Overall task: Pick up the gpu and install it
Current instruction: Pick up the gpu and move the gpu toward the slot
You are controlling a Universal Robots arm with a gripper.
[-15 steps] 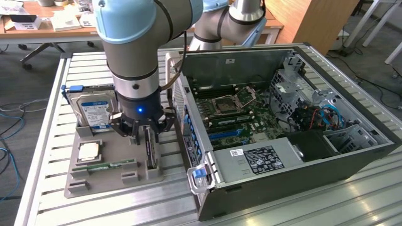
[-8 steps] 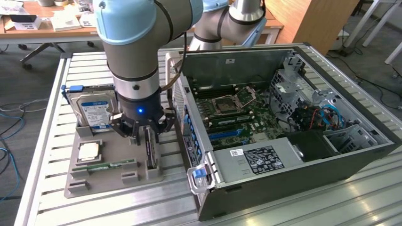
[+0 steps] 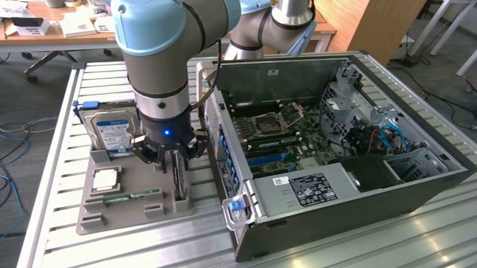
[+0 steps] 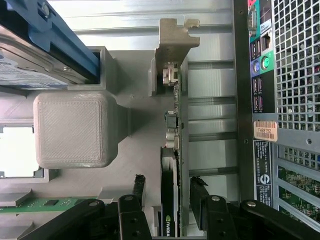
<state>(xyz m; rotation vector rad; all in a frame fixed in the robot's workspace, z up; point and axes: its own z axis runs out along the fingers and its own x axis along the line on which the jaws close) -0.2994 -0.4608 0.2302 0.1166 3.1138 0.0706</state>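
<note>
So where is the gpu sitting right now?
The gpu stands on edge in the grey holder tray at the exterior view's left, beside the open computer case, between the fingers of the open hand.

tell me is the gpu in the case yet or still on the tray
Still on the tray: the gpu stands on edge in its grey holder slot beside the case, open gripper straddling it.
</note>
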